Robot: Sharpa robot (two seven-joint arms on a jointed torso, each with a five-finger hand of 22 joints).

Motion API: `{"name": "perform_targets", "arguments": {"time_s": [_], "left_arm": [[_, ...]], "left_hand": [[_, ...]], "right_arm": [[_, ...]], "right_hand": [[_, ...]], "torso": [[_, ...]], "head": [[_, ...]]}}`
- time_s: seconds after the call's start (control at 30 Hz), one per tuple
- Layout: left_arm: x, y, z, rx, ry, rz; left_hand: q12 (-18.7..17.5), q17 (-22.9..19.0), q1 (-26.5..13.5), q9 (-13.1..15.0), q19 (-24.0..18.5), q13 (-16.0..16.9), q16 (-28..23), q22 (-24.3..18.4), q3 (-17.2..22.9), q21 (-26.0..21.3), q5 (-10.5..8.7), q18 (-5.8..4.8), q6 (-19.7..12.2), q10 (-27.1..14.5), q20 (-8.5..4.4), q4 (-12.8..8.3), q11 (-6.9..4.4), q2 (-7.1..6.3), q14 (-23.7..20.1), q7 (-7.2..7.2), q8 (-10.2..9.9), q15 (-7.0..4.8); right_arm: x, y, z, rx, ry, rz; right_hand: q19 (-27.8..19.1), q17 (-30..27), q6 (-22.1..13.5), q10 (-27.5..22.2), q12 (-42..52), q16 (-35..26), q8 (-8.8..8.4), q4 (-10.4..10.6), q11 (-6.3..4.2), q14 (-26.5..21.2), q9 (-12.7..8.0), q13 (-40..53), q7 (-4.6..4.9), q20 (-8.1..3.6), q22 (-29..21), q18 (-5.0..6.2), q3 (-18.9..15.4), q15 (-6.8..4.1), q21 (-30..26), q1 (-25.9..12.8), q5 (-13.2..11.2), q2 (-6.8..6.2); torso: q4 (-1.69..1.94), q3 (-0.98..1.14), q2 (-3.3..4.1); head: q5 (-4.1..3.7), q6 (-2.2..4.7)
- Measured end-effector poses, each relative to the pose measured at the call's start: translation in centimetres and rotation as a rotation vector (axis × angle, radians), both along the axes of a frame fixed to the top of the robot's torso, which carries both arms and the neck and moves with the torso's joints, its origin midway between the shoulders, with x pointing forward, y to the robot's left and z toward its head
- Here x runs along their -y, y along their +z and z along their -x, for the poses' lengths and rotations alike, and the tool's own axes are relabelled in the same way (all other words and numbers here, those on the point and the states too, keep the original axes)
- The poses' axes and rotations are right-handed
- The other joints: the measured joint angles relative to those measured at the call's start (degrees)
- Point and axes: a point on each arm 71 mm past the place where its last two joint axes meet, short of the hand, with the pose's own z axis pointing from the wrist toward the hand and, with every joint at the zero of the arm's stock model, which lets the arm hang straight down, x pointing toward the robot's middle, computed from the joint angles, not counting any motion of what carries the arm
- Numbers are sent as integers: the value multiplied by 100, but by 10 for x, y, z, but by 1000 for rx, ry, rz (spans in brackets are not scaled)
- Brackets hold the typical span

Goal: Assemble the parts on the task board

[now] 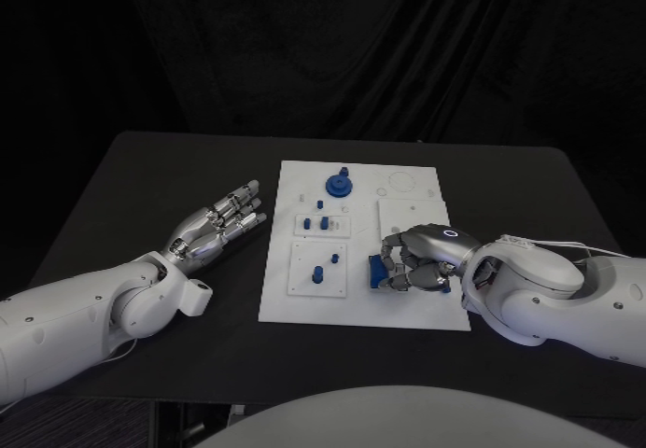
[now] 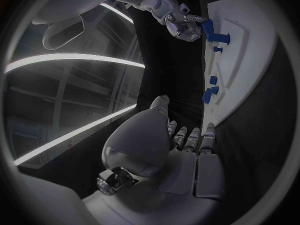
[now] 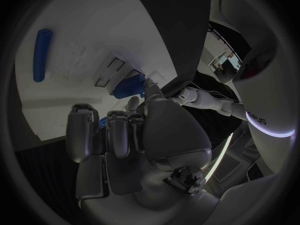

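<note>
The white task board (image 1: pixel 411 313) lies in the middle of the table. A round blue part (image 1: pixel 341 185) stands near its far edge, with small blue pegs (image 1: pixel 317 224) in the insets below it. My right hand (image 1: pixel 424 261) is held above the board's near half, fingers curled around a flat blue part (image 1: pixel 375 272) that sticks out at the fingertips. The right wrist view shows that part (image 3: pixel 128 87) just past the fingers, and a blue peg (image 3: pixel 42 55) farther off. My left hand (image 1: pixel 222 224) is held above the table left of the board, fingers apart and holding nothing.
The black table (image 1: pixel 161 187) runs well past the board on all sides. In the left wrist view the left hand (image 2: pixel 181 150) is held beside the board's edge (image 2: pixel 240 60), with the right hand (image 2: pixel 178 20) at the far end.
</note>
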Motion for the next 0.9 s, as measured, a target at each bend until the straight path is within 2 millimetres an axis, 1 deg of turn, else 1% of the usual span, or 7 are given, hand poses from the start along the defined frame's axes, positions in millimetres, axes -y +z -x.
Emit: {"name": "perform_targets", "arguments": {"time_s": [0.43,0.67,0.7,0.77,0.8,0.87,0.9], "left_arm": [[0,-1,0,-3,-4,2],[0,-2,1,-5,-5,2],[0,-2,1,-6,-5,3],[0,-2,1,-7,-5,3],[0,-2,1,-7,-5,3],[0,-2,1,-8,-6,3],[0,-3,1,-8,-6,3]], "left_hand": [[0,-3,-24,0,0,5,0,7,0,0,6,0,0,21,0,0,19,24,0,0,0,0],[0,-2,-24,0,20,5,0,11,16,0,6,0,0,21,20,-16,19,24,21,0,0,21],[0,-2,-24,0,20,5,0,11,16,0,6,0,0,21,20,-16,19,24,21,0,0,20],[0,-2,-24,0,20,5,0,11,16,0,6,0,0,21,20,-16,19,24,21,0,0,20],[0,-2,-24,0,20,5,0,11,16,0,6,0,0,21,20,-16,19,24,21,0,0,20],[0,-2,-24,0,20,5,0,11,16,0,6,0,0,21,20,-16,19,24,21,0,0,20],[0,-2,-24,0,20,5,0,11,16,0,6,0,0,21,20,-16,19,24,21,0,0,20]], "right_arm": [[-2,1,0,32,30,15],[-4,0,1,47,49,26],[-4,-1,1,47,54,26],[-5,-2,2,47,62,28],[-5,-2,2,49,63,29],[-5,-1,2,54,66,31],[-5,-1,2,56,68,31]], "right_hand": [[0,0,0,-1,9,71,129,-151,1,0,82,-1,-34,0,0,0,57,0,0,91,0,91],[0,0,-140,-22,2,204,190,-522,22,-2,82,-1,-3,0,0,0,346,5,0,411,31,75],[0,0,-166,-22,-27,205,64,-570,21,12,-39,-31,23,0,-1,0,873,30,0,523,56,-31],[0,0,-62,18,-63,207,0,-369,56,16,-171,-74,130,0,-1,0,2784,58,0,111,101,-727],[2,0,-45,18,-43,207,137,-340,57,16,-107,-48,122,2,-1,0,3726,58,0,-85,72,-1085],[21,0,-54,18,-30,229,299,-355,57,16,-25,-19,94,20,-1,0,4555,58,0,-303,57,-1394],[20,0,-54,18,-30,229,332,-376,57,15,-8,-18,94,20,-1,0,4686,58,0,-347,57,-1454]], "torso": [[0,-1,-1],[3,-4,-1],[3,-4,-1],[3,-4,-1],[3,-4,0],[3,-4,1],[3,-4,1]], "head": [[13,0],[19,0],[20,0],[23,0],[23,0],[26,0],[27,0]]}}
